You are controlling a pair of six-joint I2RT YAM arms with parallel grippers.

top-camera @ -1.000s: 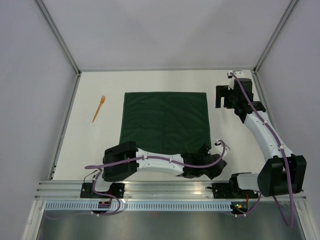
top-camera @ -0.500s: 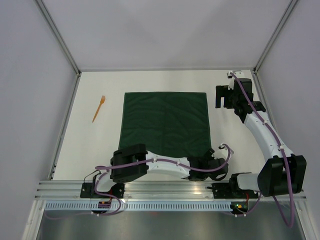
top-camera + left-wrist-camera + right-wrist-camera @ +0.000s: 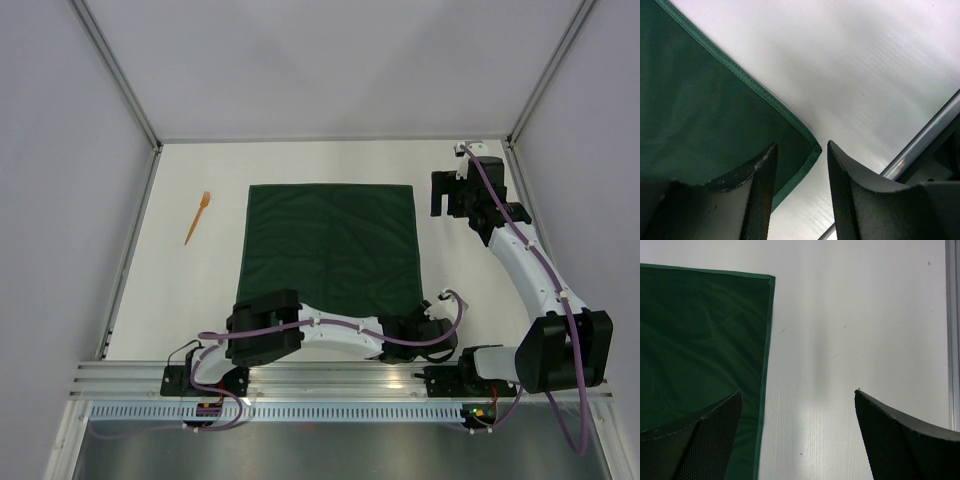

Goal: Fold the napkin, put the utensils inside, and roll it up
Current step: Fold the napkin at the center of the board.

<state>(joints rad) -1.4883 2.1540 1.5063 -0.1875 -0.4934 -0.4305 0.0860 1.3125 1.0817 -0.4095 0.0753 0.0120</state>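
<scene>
The dark green napkin (image 3: pixel 330 248) lies flat and unfolded in the middle of the table. My left gripper (image 3: pixel 418 318) is low at its near right corner. In the left wrist view that hemmed corner (image 3: pixel 812 149) lies on the table between the two fingers of the left gripper (image 3: pixel 801 145); the jaws stand apart and do not pinch it. My right gripper (image 3: pixel 443 200) hovers open beside the napkin's far right corner (image 3: pixel 771 278), with the napkin's right edge and bare table between its fingers (image 3: pixel 798 391). One utensil, an orange fork (image 3: pixel 197 217), lies left of the napkin.
A metal frame rail (image 3: pixel 130 250) runs along the table's left side and another (image 3: pixel 952 335) along the right. The near rail (image 3: pixel 920 145) passes close behind the left gripper. White walls enclose the back.
The left arm has slid right and settled lower at the napkin's near right corner, and its jaws have narrowed. The right arm, napkin and fork have not moved.
</scene>
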